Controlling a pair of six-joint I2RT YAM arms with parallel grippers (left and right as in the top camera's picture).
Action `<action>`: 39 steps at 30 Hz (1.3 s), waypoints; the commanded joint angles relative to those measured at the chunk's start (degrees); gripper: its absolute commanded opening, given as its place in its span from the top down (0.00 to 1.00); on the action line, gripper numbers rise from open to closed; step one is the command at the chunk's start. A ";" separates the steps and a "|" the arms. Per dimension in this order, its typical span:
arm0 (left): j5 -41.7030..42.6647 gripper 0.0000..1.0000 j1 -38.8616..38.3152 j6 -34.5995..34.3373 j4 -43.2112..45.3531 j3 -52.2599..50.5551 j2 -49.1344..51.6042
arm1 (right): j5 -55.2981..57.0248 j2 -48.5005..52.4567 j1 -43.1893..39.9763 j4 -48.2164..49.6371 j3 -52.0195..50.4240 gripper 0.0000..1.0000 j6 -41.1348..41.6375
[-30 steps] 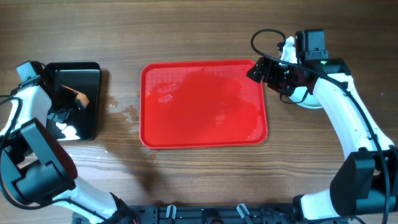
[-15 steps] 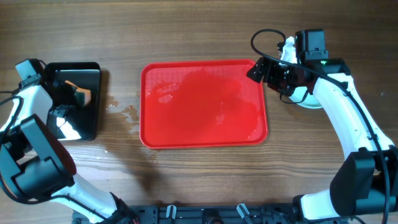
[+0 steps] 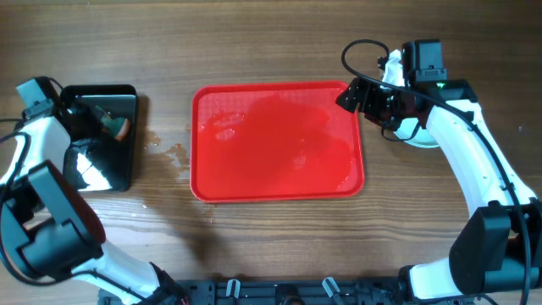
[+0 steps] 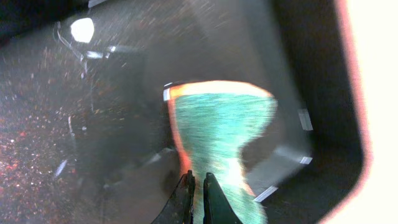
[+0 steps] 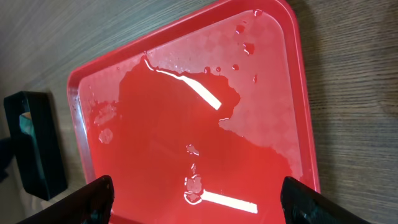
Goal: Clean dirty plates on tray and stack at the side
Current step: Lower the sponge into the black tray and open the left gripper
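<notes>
The red tray [image 3: 278,178] lies mid-table, wet and with no plates on it; it fills the right wrist view [image 5: 186,124]. Pale plates [image 3: 421,141] sit on the table to the tray's right, mostly hidden under my right arm, so their number cannot be told. My right gripper [image 3: 351,95] hovers over the tray's far right corner, open and empty [image 5: 199,205]. My left gripper [image 3: 93,119] is over the black tray [image 3: 127,91], shut and empty above a green sponge with an orange edge [image 4: 217,130], which also shows in the overhead view [image 3: 117,128].
Water drops lie on the wooden table [image 3: 174,154] between the black tray and the red tray. Water pools in the red tray [image 5: 261,93]. The black tray's end shows in the right wrist view [image 5: 34,149].
My left gripper has shifted toward the far end of the black tray. The right arm and the red tray have not moved.
</notes>
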 commanded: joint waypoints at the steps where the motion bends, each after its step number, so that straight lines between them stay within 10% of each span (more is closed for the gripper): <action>1: 1.42 0.96 -0.42 4.20 2.62 -0.20 -2.75 | 1.05 -0.46 0.15 0.55 0.04 0.14 -0.26; 17: -6.29 0.96 -4.68 7.04 1.90 -0.20 8.22 | 1.03 -0.46 0.24 0.11 0.04 0.14 -0.24; 39: -9.88 0.96 -4.61 7.04 3.54 0.33 -1.79 | 1.03 -0.46 0.24 -0.13 0.04 0.13 -0.20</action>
